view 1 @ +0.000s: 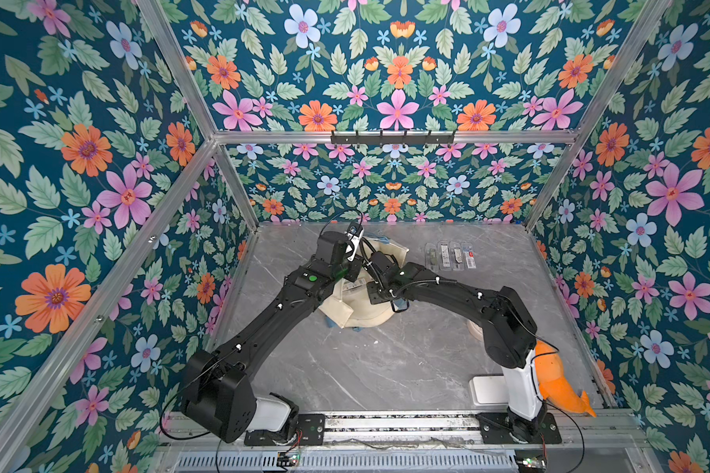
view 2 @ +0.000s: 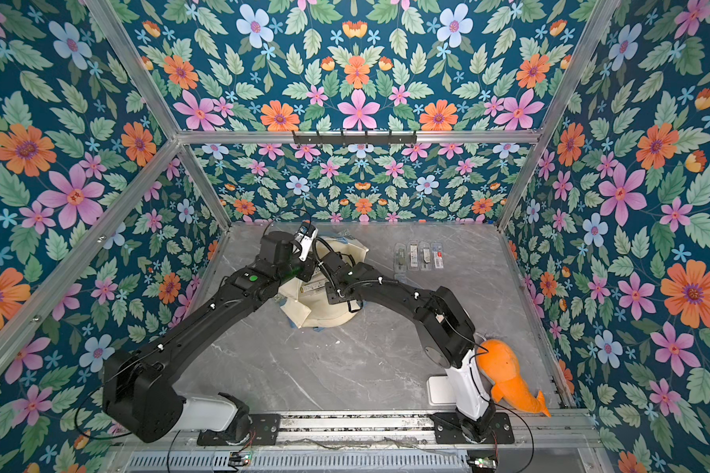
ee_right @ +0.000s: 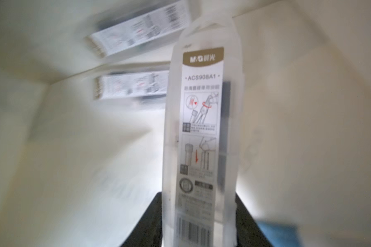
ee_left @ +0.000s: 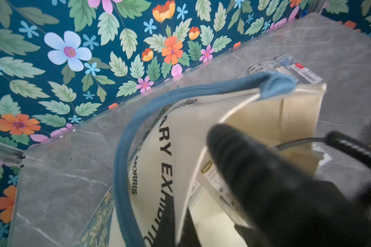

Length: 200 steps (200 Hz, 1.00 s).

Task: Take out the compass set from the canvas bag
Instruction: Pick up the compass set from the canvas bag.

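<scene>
The compass set (ee_right: pixel 201 128), a frosted case, is clamped between the jaws of the right gripper (ee_right: pixel 198 213), inside the canvas bag (view 1: pixel 361 315). Two further cases (ee_right: pixel 135 27) are seen within. The bag rim is pinched, apparently, by the closed left gripper (ee_left: pixel 223 145); the view is blurred. The bag is set on the table (view 1: pixel 386 368).

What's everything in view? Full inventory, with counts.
canvas bag: one, cream with blue handles, table centre
held compass set: one, clear pack, inside the bag
loose compass sets: two, clear packs, lying in bag
table compass sets: four, clear, row right of bag
plush toy: one, orange, by right arm's base
white block: one, white, beside that base
table: one, grey marble
left claw: one, black, shut on bag rim
right claw: one, black, shut on held compass set
</scene>
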Tool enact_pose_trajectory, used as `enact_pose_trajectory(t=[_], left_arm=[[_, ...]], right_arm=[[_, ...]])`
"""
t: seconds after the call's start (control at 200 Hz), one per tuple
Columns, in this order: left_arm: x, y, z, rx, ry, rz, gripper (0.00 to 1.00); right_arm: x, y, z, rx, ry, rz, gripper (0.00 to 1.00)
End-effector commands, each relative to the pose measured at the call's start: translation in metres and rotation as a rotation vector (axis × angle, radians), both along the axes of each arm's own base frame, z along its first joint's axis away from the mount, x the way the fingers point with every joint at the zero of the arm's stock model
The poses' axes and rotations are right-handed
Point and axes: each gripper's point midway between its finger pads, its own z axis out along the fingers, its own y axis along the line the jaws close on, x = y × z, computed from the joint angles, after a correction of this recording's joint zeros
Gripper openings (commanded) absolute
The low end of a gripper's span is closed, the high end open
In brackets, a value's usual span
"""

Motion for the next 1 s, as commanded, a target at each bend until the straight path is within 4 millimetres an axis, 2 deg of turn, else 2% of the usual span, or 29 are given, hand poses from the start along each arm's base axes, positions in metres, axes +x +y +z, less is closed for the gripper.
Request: enact_pose_trajectory(t=[0.0, 0.18, 0.35, 0.43, 0.5, 0.52, 0.61, 0.775, 0.84, 0.925, 0.995], left_arm=[[0.002, -0.002, 0.0, 0.004, -0.006, -0.008, 0.0], [0.002, -0.003, 0.002, -0.001, -0.008, -0.01, 0.0], [0.002, -0.003, 0.006, -0.005, -0.016, -0.01, 0.0], [0.002, -0.003, 0.008, -0.007, -0.02, -0.009, 0.0], [0.001, -0.002, 0.008, -0.004, -0.019, -0.009, 0.0], [0.001, -0.002, 0.007, -0.003, -0.018, -0.008, 0.0], [0.001, -0.001, 0.007, -0.002, -0.019, -0.005, 0.0], [0.001, -0.004, 0.005, -0.009, -0.011, -0.014, 0.0], [0.0, -0.004, 0.004, -0.011, -0.009, -0.018, 0.0], [0.0, -0.005, 0.005, -0.014, -0.009, -0.022, 0.0], [0.0, -0.005, 0.004, -0.013, -0.008, -0.024, 0.0]], right_arm=[[-0.016, 0.016, 0.018, 0.08, -0.011, 0.046, 0.34], [-0.043, 0.018, 0.027, 0.117, 0.017, 0.086, 0.34], [-0.061, 0.0, 0.03, 0.117, 0.036, 0.07, 0.33], [-0.073, -0.013, 0.039, 0.11, 0.033, 0.065, 0.33], [-0.085, -0.03, 0.048, 0.101, 0.052, 0.043, 0.33], [-0.088, -0.036, 0.062, 0.123, 0.035, 0.035, 0.33], [-0.097, -0.058, 0.082, 0.137, -0.006, 0.005, 0.33], [-0.102, -0.103, 0.101, 0.064, -0.063, -0.046, 0.34], [-0.099, -0.124, 0.103, 0.044, -0.079, -0.071, 0.34], [-0.089, -0.156, 0.098, 0.046, -0.061, -0.128, 0.34], [-0.08, -0.175, 0.089, 0.061, -0.041, -0.153, 0.34]])
